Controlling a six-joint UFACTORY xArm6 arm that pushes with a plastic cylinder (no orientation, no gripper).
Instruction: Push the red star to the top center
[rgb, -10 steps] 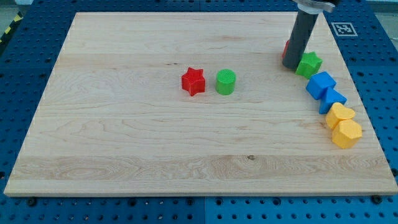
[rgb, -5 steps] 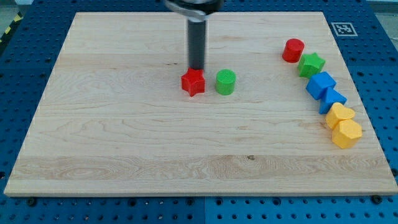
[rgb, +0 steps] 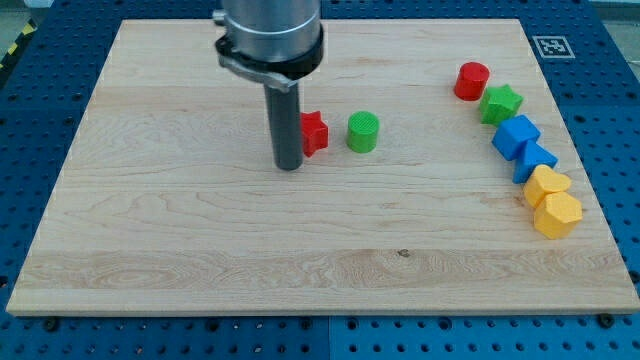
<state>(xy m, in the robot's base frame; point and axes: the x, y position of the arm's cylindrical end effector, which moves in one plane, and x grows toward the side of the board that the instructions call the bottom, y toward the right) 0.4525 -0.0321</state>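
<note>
The red star (rgb: 315, 133) lies near the middle of the wooden board (rgb: 180, 220), partly hidden on its left side by my rod. My tip (rgb: 289, 166) rests on the board just to the lower left of the star, close to it or touching it; I cannot tell which. A green cylinder (rgb: 363, 131) stands just to the right of the star.
Down the board's right side runs a curved row of blocks: a red cylinder (rgb: 472, 81), a green star (rgb: 500, 103), two blue blocks (rgb: 516, 136) (rgb: 537, 160), and two yellow blocks (rgb: 547, 184) (rgb: 557, 214).
My rod swept from the right side near the red cylinder to above the red star, then down past its left side to its lower left. The green star has shifted slightly to the right; the other blocks have not visibly moved.
</note>
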